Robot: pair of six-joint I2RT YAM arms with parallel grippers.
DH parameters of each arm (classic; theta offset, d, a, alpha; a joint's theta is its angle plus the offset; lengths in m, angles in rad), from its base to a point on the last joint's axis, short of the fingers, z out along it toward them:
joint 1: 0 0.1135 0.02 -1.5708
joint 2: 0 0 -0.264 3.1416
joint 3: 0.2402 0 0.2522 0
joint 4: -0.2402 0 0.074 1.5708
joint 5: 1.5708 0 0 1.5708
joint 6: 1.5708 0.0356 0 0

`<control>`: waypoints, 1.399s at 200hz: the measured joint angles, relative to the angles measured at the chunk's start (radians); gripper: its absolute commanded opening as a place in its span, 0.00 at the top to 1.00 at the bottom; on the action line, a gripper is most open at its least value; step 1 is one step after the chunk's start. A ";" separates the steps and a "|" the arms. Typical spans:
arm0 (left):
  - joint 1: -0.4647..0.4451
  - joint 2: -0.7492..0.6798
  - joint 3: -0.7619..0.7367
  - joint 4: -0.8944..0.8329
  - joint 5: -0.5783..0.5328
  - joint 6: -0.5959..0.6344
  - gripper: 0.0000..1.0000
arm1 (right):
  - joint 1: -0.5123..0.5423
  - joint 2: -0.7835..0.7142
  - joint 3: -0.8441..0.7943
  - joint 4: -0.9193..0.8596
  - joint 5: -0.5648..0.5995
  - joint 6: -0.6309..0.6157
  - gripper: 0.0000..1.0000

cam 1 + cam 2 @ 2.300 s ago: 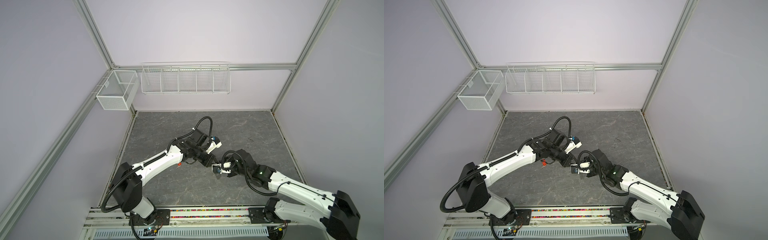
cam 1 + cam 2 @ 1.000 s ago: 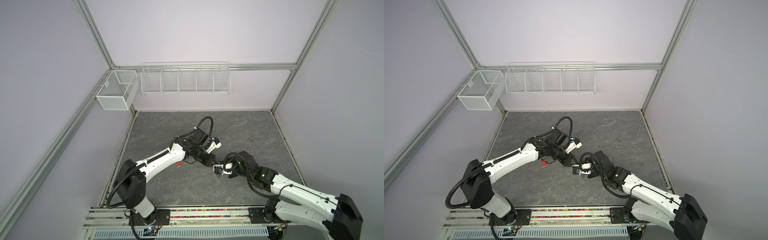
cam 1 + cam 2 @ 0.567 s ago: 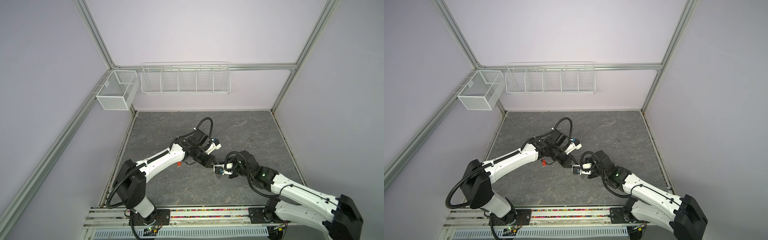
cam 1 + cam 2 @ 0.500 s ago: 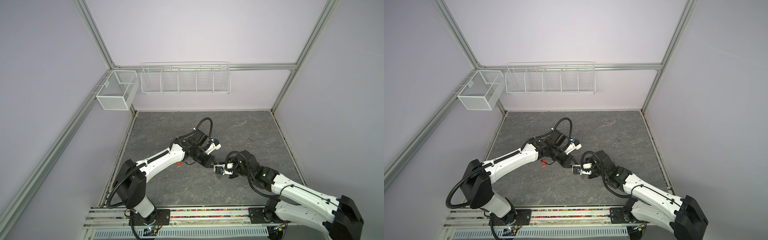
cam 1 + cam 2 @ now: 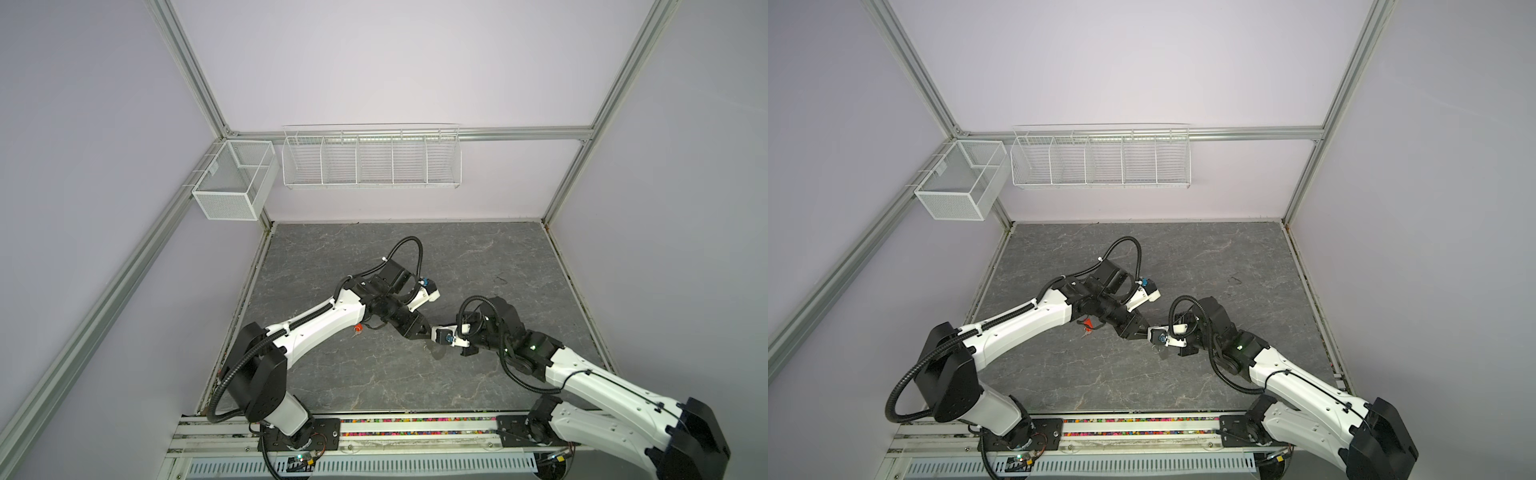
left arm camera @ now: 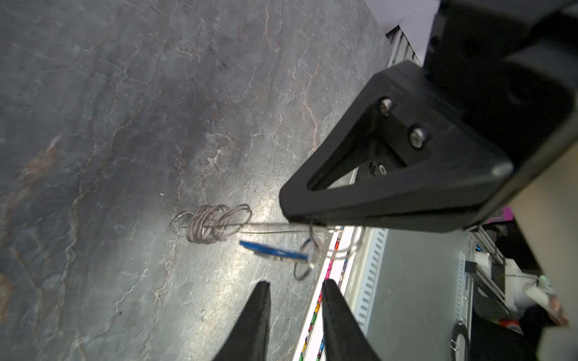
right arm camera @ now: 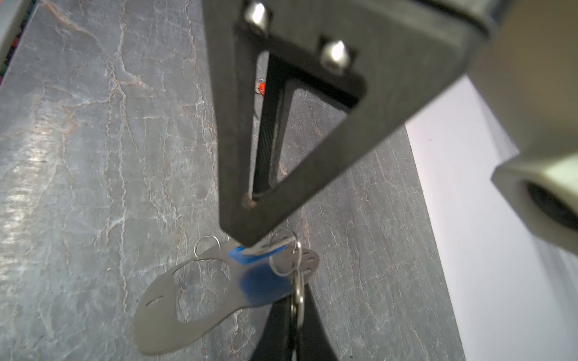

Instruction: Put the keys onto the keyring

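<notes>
Blue-tagged key [image 6: 275,251] dangles at the keyring [image 7: 150,325], pinched above the tabletop [image 5: 374,382] by the right hand [image 7: 294,315]; left hand [image 6: 295,283] spread, empty. If barely threaded, it may drop off. Orange key [image 5: 1087,322] lies on the tabletop.

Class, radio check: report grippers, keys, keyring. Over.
Left gripper open; right gripper shut on flat grey oval-holed keyring. Blue-tagged silver key hangs from its rings. Orange-red-tagged key lies on table, apart. Nothing in the way.

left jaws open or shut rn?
Open. In the left wrist view the left gripper has its jaws parted, bare table showing in the gap, and the blue tag lies beyond the tips, unpinched.
</notes>
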 measured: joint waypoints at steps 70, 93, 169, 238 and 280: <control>0.002 -0.427 -0.399 0.494 -0.114 0.159 0.70 | -0.042 0.011 0.036 -0.032 -0.124 0.024 0.92; 0.002 -0.399 -0.432 0.593 -0.097 0.192 0.69 | -0.047 0.031 0.061 -0.044 -0.159 0.032 0.93; -0.017 -0.326 -0.432 0.760 -0.019 0.267 0.70 | -0.050 0.052 0.101 -0.074 -0.211 0.039 0.93; -0.040 -0.292 -0.428 0.738 -0.017 0.320 0.74 | -0.050 0.063 0.103 -0.084 -0.220 0.051 0.93; -0.046 -0.267 -0.421 0.727 -0.032 0.341 0.81 | -0.050 0.063 0.115 -0.089 -0.228 0.058 0.93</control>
